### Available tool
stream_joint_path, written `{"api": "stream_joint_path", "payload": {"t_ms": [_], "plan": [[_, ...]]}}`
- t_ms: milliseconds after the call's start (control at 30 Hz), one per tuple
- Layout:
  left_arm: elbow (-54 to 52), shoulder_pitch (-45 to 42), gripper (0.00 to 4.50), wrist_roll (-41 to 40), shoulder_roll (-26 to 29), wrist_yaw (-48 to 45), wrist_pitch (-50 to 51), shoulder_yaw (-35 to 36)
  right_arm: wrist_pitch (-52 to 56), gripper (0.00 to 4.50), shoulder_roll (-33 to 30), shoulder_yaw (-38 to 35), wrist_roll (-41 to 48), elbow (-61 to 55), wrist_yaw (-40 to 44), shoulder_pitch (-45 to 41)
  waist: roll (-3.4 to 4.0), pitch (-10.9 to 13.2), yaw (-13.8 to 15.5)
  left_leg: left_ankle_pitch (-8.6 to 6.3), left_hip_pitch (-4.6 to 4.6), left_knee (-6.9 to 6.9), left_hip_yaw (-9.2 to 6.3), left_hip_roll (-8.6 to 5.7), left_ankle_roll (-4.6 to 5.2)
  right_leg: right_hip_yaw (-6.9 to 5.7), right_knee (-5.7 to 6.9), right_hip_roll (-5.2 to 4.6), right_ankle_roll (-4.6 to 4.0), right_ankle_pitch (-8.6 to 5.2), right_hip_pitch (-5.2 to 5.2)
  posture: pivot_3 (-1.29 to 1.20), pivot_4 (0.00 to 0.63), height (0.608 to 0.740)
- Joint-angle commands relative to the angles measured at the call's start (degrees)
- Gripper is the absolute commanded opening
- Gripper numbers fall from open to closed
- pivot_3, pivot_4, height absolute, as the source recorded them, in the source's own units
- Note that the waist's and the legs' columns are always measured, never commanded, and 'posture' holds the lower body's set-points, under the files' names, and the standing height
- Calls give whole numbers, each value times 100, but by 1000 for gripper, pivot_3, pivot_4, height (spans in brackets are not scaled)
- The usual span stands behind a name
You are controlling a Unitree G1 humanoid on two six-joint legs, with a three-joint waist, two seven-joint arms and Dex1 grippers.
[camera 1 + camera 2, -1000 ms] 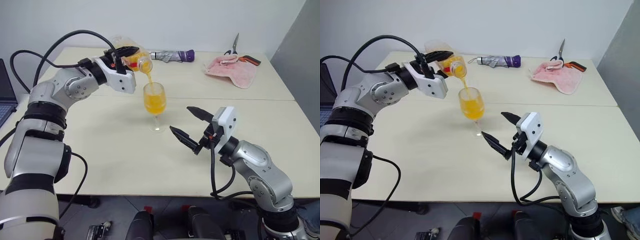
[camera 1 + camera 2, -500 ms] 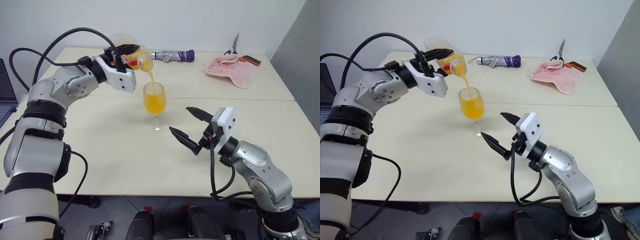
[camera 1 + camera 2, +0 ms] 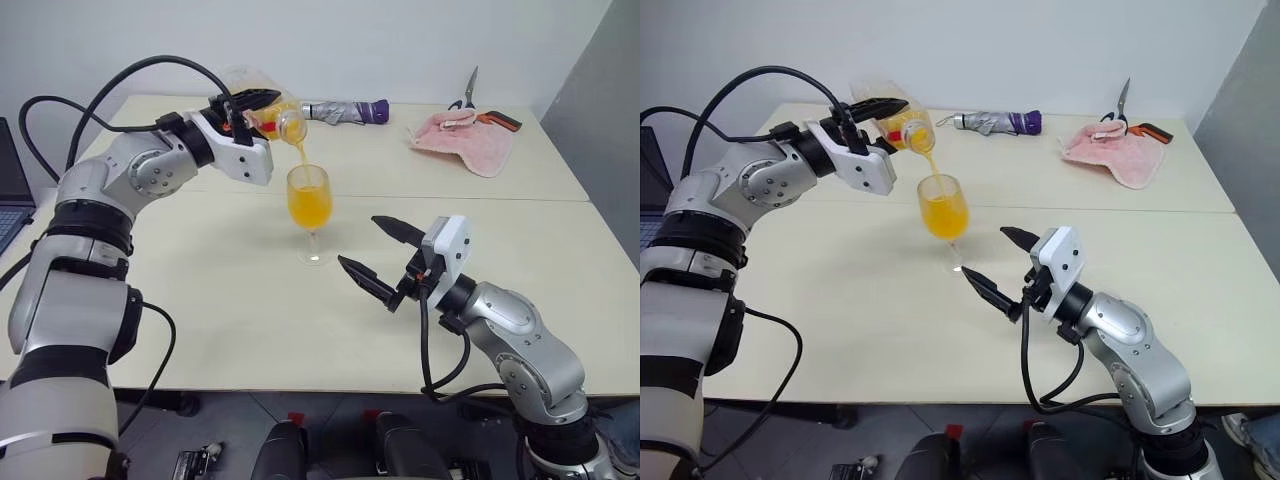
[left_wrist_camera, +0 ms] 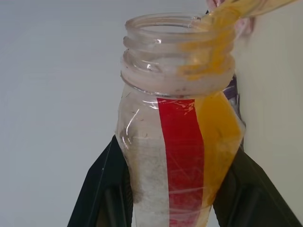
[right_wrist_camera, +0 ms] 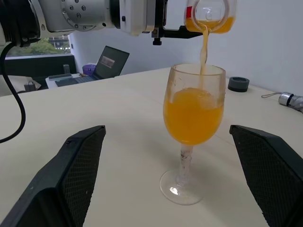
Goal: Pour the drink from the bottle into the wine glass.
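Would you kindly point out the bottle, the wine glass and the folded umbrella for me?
bottle (image 4: pixel 182 156): left wrist view, on its red label strip.
wine glass (image 5: pixel 194 116): right wrist view, on the drink-filled bowl.
folded umbrella (image 3: pixel 345 110): left eye view, on its grey canopy.

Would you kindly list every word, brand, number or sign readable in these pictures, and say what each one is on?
None can be read.
The clear plastic bottle has a red-and-white label strip, which bears no print that shows.
The open laptop has a lit screen; anything on it is too small to read.
The clear stemmed wine glass, folded umbrella and pink cloth carry no visible text.
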Motion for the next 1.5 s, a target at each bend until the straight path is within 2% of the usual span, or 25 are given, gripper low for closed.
{"api": "stream_joint_path", "payload": {"t_ms": [33, 300, 367, 500, 667, 900, 1100, 1233, 1500], "plan": [[-150, -12, 1688, -496, -50, -184, 102, 267, -85, 4500, -18, -23, 18, -180, 22, 0, 0, 0, 0, 0, 0, 0, 0, 0, 0, 0, 1, 0, 0, 0, 0, 0, 150, 740], [-380, 243, 1688, -1276, -225, -856, 348, 514, -103, 4500, -19, -9, 12, -168, 32, -27, 0, 0, 0, 0, 1, 2, 0, 0, 0, 0, 3, 0, -1, 0, 0, 0, 150, 740], [-511, 386, 1688, -1749, -368, -1194, 536, 677, -107, 4500, -39, -8, 12, -173, 54, -32, 0, 0, 1, 0, 1, 2, 1, 0, 0, 1, 2, 0, -1, 0, 0, 0, 150, 740], [-945, 735, 1688, -2847, -718, -1981, 1285, 1129, -115, 4500, -94, 3, 5, -171, 119, -67, 0, -1, -1, 0, 1, 5, -1, 1, 0, 1, 6, -1, -1, 0, 0, 0, 150, 740], [-1615, 1207, 1688, -3838, -885, -2336, 2821, 1818, 62, 4500, -346, -20, 238, -252, 455, -162, 0, -1, -31, 0, 2, 8, 0, 3, 0, 2, 10, 1, -1, 0, 0, 0, 150, 740], [-2746, 2393, 1688, -4647, -839, -2214, 4781, 2713, 664, 4500, -968, -214, 992, -374, 1054, -566, 0, -1, -120, 0, 6, 11, -6, 9, 0, 3, 19, 0, -1, 0, 1, 0, 150, 740], [-3559, 3425, 1687, -5313, -949, -1979, 5969, 3423, 919, 4500, -1165, -148, 1106, -259, 1184, -968, -2, -3, -104, 0, 3, 22, -12, 15, 0, 1, 25, -4, -1, 0, 1, 0, 150, 740], [-3852, 3859, 1685, -5557, -1006, -1816, 6411, 3728, 937, 4500, -1200, -72, 1087, -200, 1313, -1085, -4, -4, -88, 0, 3, 25, -14, 17, 0, 0, 27, -6, -1, 0, 2, 0, 150, 740], [-4197, 4202, 1681, -5601, -1056, -1573, 6816, 3850, 945, 4500, -1234, -56, 1068, -88, 1479, -1163, -7, -5, 4, 0, 2, 42, -14, 14, 1, -1, 32, -7, 0, 0, 7, 0, 150, 740]]}}
